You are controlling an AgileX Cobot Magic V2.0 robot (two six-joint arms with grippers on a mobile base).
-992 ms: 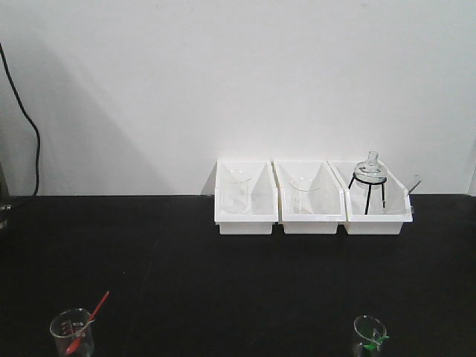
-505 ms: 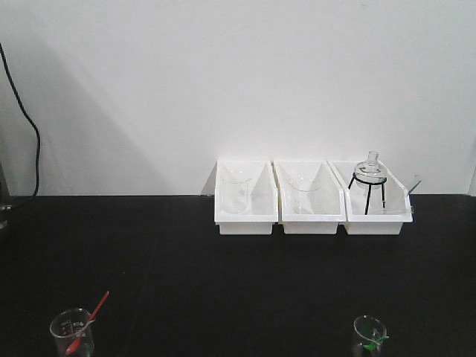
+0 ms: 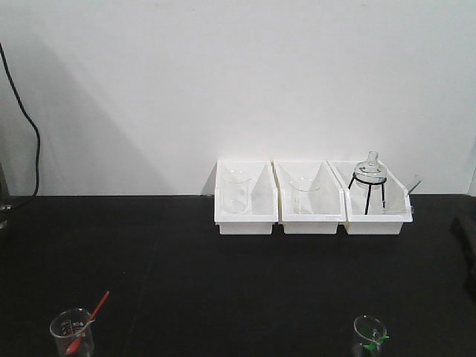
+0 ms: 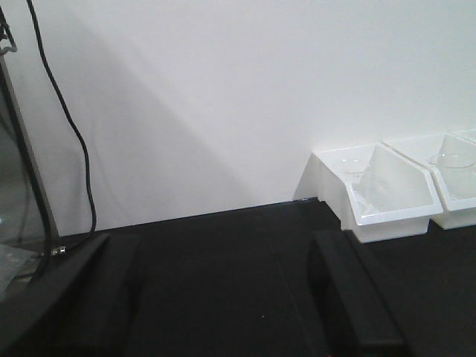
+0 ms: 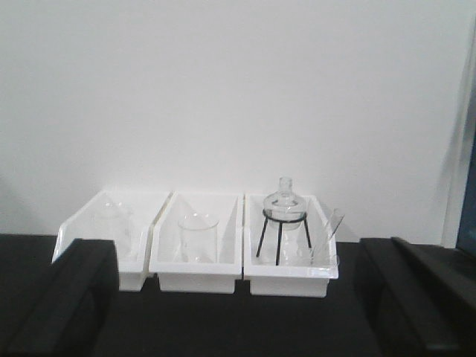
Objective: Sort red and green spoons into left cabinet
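Left wrist view: the left gripper (image 4: 223,312) stands wide open, its two black fingers (image 4: 89,290) well apart at the lower corners, with nothing held. Only bare matte black tabletop (image 4: 223,245) lies between them, and it runs unobstructed ahead to the plain white wall (image 4: 223,89). Ahead and right of these jaws, against the wall, stands a white plastic open-fronted bin (image 4: 387,197). Ahead and left, a thin black cable (image 4: 74,149) hangs down the wall beside a grey metal upright (image 4: 26,149) at the frame edge.

Right wrist view: the right gripper (image 5: 242,305) is likewise spread wide and empty. Straight ahead of its jaws a row of three white plastic bins (image 5: 197,279) sits side by side along the table's far edge. The middle one holds a clear glass beaker (image 5: 197,234). The right one holds a round glass flask (image 5: 282,202) on a black wire tripod (image 5: 279,236), with a leaning glass tube (image 5: 332,223) beside it. Open tabletop separates jaws and bins.

Front view: the thin bright red plastic spoon (image 3: 91,320) leans in a graduated glass beaker (image 3: 71,333) at the near left edge. The bright green plastic spoon (image 3: 378,343) sits in a smaller glass beaker (image 3: 368,329) at the near right. Both lie well apart from the bins; their place relative to the jaws cannot be told.
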